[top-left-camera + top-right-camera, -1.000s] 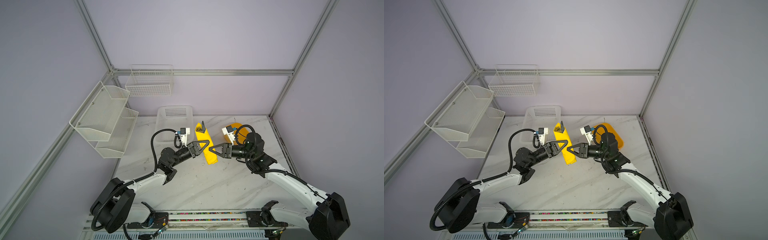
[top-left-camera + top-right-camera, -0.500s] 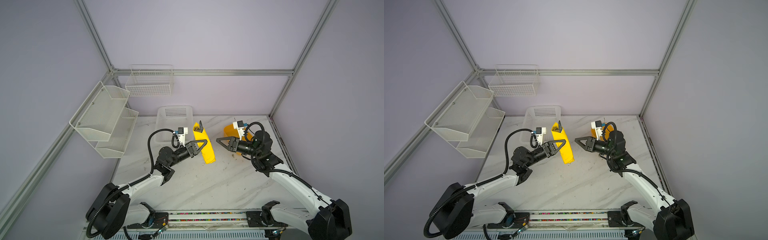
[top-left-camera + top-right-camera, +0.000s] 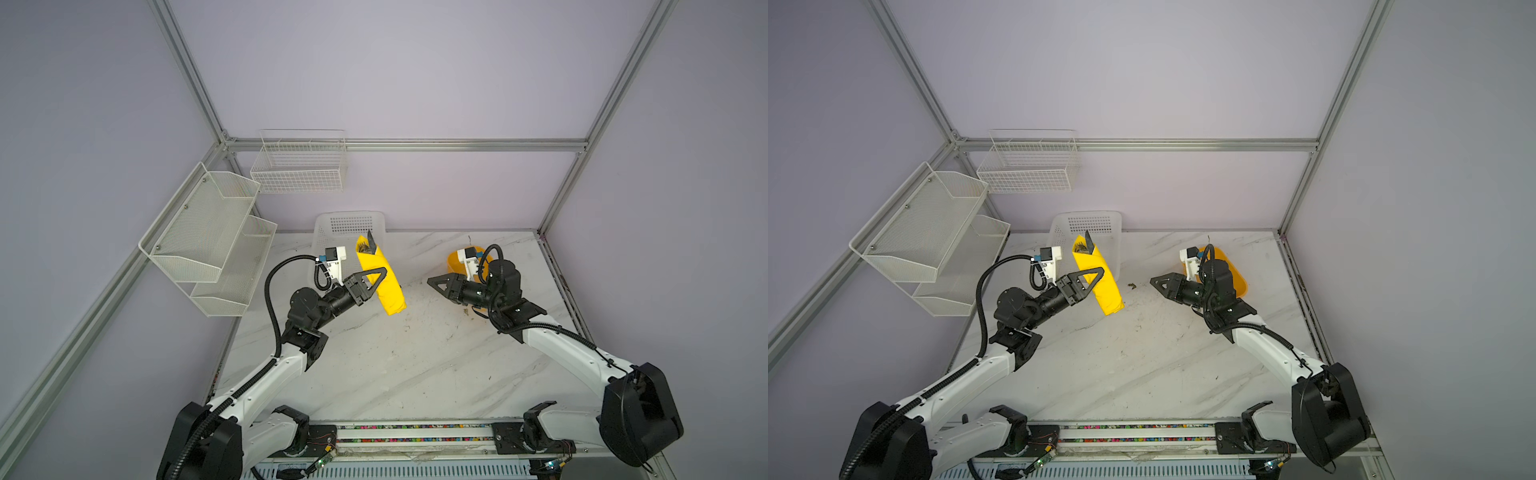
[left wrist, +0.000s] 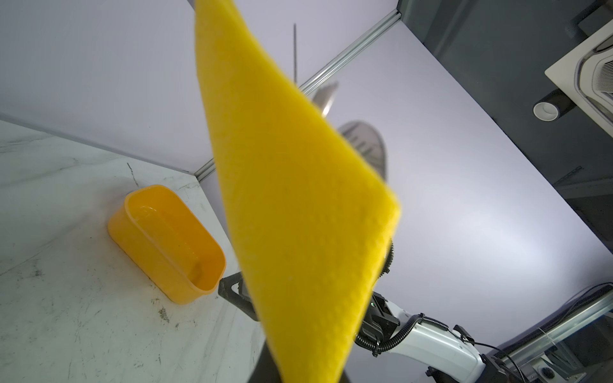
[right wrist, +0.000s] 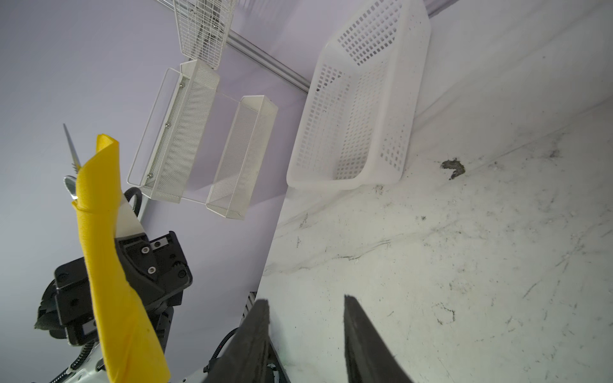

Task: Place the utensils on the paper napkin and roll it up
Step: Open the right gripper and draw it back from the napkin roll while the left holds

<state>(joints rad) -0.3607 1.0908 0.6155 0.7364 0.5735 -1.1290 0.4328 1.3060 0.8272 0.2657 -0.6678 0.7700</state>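
The paper napkin (image 3: 385, 291) is rolled into a long yellow tube. The left end effector (image 3: 381, 275) holds it up in the air above the counter (image 3: 415, 357), close to the white basket (image 3: 349, 222). The roll is tilted with its open end on top. I think that is so the utensils (image 5: 69, 186) do not slide out; their shiny tips poke out of that end. The left end effector is squeezed tight on the middle of the roll. The right end effector (image 5: 304, 298) is well apart from the roll, near the orange tub (image 4: 166, 238). Its jaws are partly open with bare space between them, so it holds nothing and touches nothing.
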